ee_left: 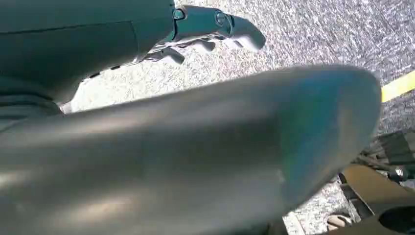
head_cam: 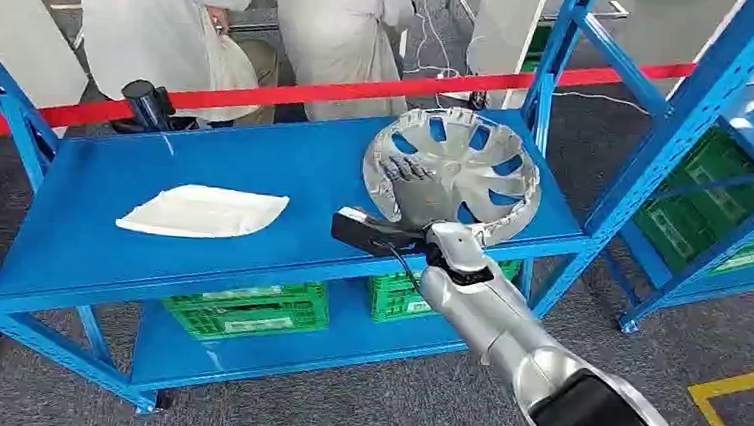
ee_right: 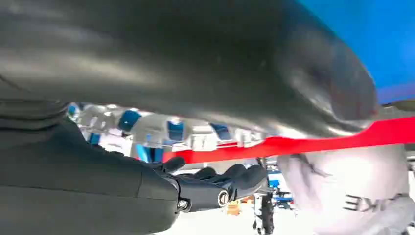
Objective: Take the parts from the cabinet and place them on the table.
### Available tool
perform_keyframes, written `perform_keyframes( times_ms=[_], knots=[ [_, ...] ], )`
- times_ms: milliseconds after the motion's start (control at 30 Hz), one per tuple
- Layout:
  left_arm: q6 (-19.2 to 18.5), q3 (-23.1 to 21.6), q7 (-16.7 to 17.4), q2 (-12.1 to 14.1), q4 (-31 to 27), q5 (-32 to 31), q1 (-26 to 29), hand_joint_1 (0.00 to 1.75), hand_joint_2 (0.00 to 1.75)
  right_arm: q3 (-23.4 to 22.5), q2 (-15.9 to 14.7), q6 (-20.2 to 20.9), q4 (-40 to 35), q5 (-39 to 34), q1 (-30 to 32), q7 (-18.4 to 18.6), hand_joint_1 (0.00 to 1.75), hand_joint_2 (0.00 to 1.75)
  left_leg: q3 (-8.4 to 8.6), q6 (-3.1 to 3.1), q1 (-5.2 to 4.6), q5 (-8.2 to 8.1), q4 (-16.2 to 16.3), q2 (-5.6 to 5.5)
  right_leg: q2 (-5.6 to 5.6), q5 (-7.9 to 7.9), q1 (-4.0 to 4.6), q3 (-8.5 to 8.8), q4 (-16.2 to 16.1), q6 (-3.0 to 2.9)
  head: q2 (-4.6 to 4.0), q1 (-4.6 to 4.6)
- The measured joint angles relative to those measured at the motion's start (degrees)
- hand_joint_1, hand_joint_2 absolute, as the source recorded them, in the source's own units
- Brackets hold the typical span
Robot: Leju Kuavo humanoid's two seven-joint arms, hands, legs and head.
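A silver hubcap [head_cam: 453, 168] lies flat at the right end of the blue shelf [head_cam: 80, 242]. My right hand [head_cam: 408, 172] is open at it, fingers showing inside the dish. In the right wrist view the hubcap's rim [ee_right: 161, 128] runs between the thick thumb and the dark fingers [ee_right: 222, 183]. A flat white part [head_cam: 203, 211] lies on the shelf's left half, well apart from the hand. My left hand [ee_left: 210, 29] hangs over the grey floor with nothing in it, fingers loosely extended.
A black cylinder [head_cam: 150, 105] stands at the shelf's back left. Green crates [head_cam: 246, 309] sit on the lower shelf. A red tape [head_cam: 291, 92] runs behind the rack, with people in white coats [head_cam: 336, 30] beyond it. Another blue rack [head_cam: 735, 198] stands to the right.
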Motion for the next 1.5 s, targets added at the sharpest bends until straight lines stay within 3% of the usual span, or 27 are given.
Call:
perform_keyframes(
  times_ms=[33,200,367,500,533,567,600,667,700,733,767,833,867,900,933,1000,1067,1100,1200,1233,1400,1500],
  knots=[
    [0.0,0.0,0.2,0.0,0.0,0.0,0.1,0.00,0.00,0.0,-0.1,-0.1,0.1,0.0,0.0,0.1,0.00,0.00,0.18,0.04,-0.03,0.08,-0.2,0.03,0.06,-0.01,0.06,0.06,0.0,-0.04,0.00,-0.07],
    [-0.3,0.0,0.5,0.1,0.0,-0.1,0.1,0.00,0.00,0.0,-0.2,-0.4,0.1,0.6,0.4,0.3,0.00,0.00,0.76,-1.30,0.02,0.64,-0.9,0.08,0.17,-0.06,0.12,0.18,0.0,-0.71,0.00,-0.04],
    [-0.2,0.5,0.1,0.2,0.0,-0.1,0.1,0.00,0.00,0.0,-0.4,-0.9,0.1,1.1,1.3,1.4,0.00,0.00,0.73,-0.96,-0.12,0.33,-0.7,0.07,0.17,-0.14,-0.07,0.25,0.0,-0.58,0.00,-0.04],
    [0.0,0.9,0.1,0.3,0.0,-0.1,0.1,0.00,0.00,0.0,-1.1,-1.2,-0.1,1.8,2.3,2.3,0.00,0.00,0.89,-0.51,-0.36,0.05,-0.9,0.07,0.16,-0.24,-0.23,0.66,-0.6,-0.05,0.00,-0.04],
    [0.0,0.9,0.1,0.1,0.0,-0.1,0.1,0.00,0.00,0.0,-1.3,-1.2,-0.4,2.0,2.6,2.3,0.00,0.00,1.78,-0.47,0.54,0.64,-2.1,0.21,0.18,-0.47,0.13,0.94,-0.6,0.19,0.00,-0.04],
    [0.0,1.0,0.1,0.1,0.0,-0.1,0.2,0.00,0.00,0.0,-1.9,-1.4,-0.5,2.0,2.7,2.3,0.00,0.00,2.43,-0.42,0.55,0.78,-2.8,0.39,0.10,-1.00,0.15,0.83,0.4,0.44,0.00,0.15],
    [0.0,1.0,0.1,0.2,0.0,0.0,0.2,0.00,0.00,0.0,-1.9,-1.4,-0.5,2.0,2.8,2.4,0.00,0.00,2.64,-0.13,0.63,0.89,-2.9,0.53,0.04,-2.88,0.00,-0.49,3.1,0.69,0.00,0.33],
    [0.0,1.4,0.1,0.1,0.0,0.3,0.1,0.00,0.00,-0.3,-2.9,-1.2,-0.7,2.0,4.1,2.8,0.00,0.00,2.63,0.00,0.65,0.75,-2.9,0.54,0.02,-6.84,-0.42,-4.95,11.7,1.31,0.00,0.35],
    [0.0,1.5,0.0,0.0,0.0,0.5,0.2,0.00,0.00,-0.6,-3.5,-1.2,-0.9,1.8,5.4,3.1,0.00,0.00,2.61,-0.02,0.66,0.64,-2.8,0.37,0.02,-7.82,-0.63,-7.00,15.3,1.62,0.00,0.35],
    [0.0,1.5,0.0,0.0,0.0,0.6,0.4,0.00,0.00,-0.9,-4.2,-1.4,-1.2,1.6,6.7,3.3,0.00,0.00,2.61,-0.11,0.73,0.55,-2.7,0.28,0.01,-7.39,-0.81,-7.68,16.0,1.82,0.00,0.37],
    [0.0,1.7,-0.2,0.0,0.0,0.6,0.6,0.00,0.00,-1.2,-4.8,-1.6,-1.6,1.6,8.0,3.3,0.00,0.00,2.61,-0.33,0.86,0.39,-2.5,0.13,-0.03,-5.60,-0.99,-6.96,13.9,1.97,0.00,0.37],
    [0.0,1.9,-0.4,-0.2,0.0,0.7,0.9,0.00,0.00,-2.0,-6.0,-2.3,-2.6,1.6,10.3,3.4,0.00,0.00,2.49,-0.97,1.26,-0.22,-1.5,0.08,-0.17,-0.32,-1.29,-2.12,3.9,2.28,0.00,0.37],
    [0.0,2.0,-0.4,-0.2,0.0,0.7,1.0,0.00,0.00,-2.3,-6.5,-2.6,-3.0,1.6,11.0,3.4,0.00,0.00,2.34,-1.40,1.42,-0.63,-0.9,0.14,-0.38,0.62,-1.41,-0.25,-0.5,2.27,0.00,0.41],
    [0.0,2.2,-0.5,0.0,0.0,0.7,1.0,0.00,0.00,-2.4,-6.7,-2.7,-3.1,1.6,11.6,3.3,0.00,0.00,2.22,-1.94,1.06,-0.95,-0.6,0.17,-0.24,0.37,-0.93,-0.64,0.5,2.00,0.00,0.48],
    [0.0,2.3,-0.5,0.0,0.0,0.8,1.0,0.00,0.00,-2.5,-6.9,-2.8,-3.6,1.6,12.0,3.3,0.00,0.00,2.19,-2.30,0.97,-1.29,-0.5,0.12,0.05,0.51,-0.88,-0.53,0.3,0.95,0.00,0.72],
    [0.1,2.4,-0.5,0.0,0.0,0.8,1.0,0.00,0.00,-2.8,-7.1,-3.0,-4.4,1.7,12.7,3.2,0.00,0.00,2.25,-0.83,0.84,-2.30,-0.5,0.27,0.15,0.47,-1.04,-0.33,-0.1,0.70,0.00,0.63],
    [0.1,2.5,-0.5,0.0,0.0,0.8,1.0,0.00,0.00,-2.9,-7.2,-3.0,-4.7,1.7,13.0,3.2,0.00,0.00,2.51,-0.31,0.83,-1.79,-0.9,0.24,0.25,0.42,-0.92,-0.24,0.0,0.33,0.00,0.61],
    [0.1,2.6,-0.5,0.0,0.0,0.8,1.0,0.00,0.00,-3.0,-7.3,-3.0,-5.0,1.8,13.2,3.2,0.00,0.00,2.62,-0.45,0.84,-1.67,-1.1,0.23,0.26,0.44,-0.85,-0.21,0.0,0.19,0.00,0.63],
    [0.1,2.7,-0.5,0.0,0.0,0.8,1.0,0.00,0.00,-3.2,-7.4,-3.1,-5.5,1.8,13.4,3.3,0.00,0.00,2.94,-2.32,1.02,-1.12,-1.5,0.19,0.29,0.32,-0.72,-0.21,0.0,-0.11,0.00,0.65],
    [0.1,2.8,-0.5,0.0,0.0,0.8,1.0,0.00,0.00,-3.3,-7.5,-3.1,-5.6,1.8,13.5,3.3,0.00,0.00,3.25,-2.55,1.03,-1.12,-1.5,0.17,0.30,0.28,-0.71,-0.21,0.0,-0.16,0.00,0.66],
    [0.1,2.8,-0.5,0.0,0.0,0.8,1.0,0.00,0.00,-3.5,-7.8,-3.0,-5.8,1.8,13.6,3.5,0.00,0.00,3.26,-3.08,1.07,-1.25,-1.5,0.18,0.33,0.23,-0.66,-0.13,0.1,-0.22,0.00,0.68],
    [0.1,2.9,-0.6,0.0,0.0,1.0,1.1,0.00,0.00,-4.5,-8.3,-2.6,-7.2,3.1,15.7,4.8,0.00,0.00,3.37,-3.08,1.06,-1.34,-1.5,0.05,0.27,0.14,-0.65,0.18,-0.2,-0.10,0.00,0.68]
  ],
)
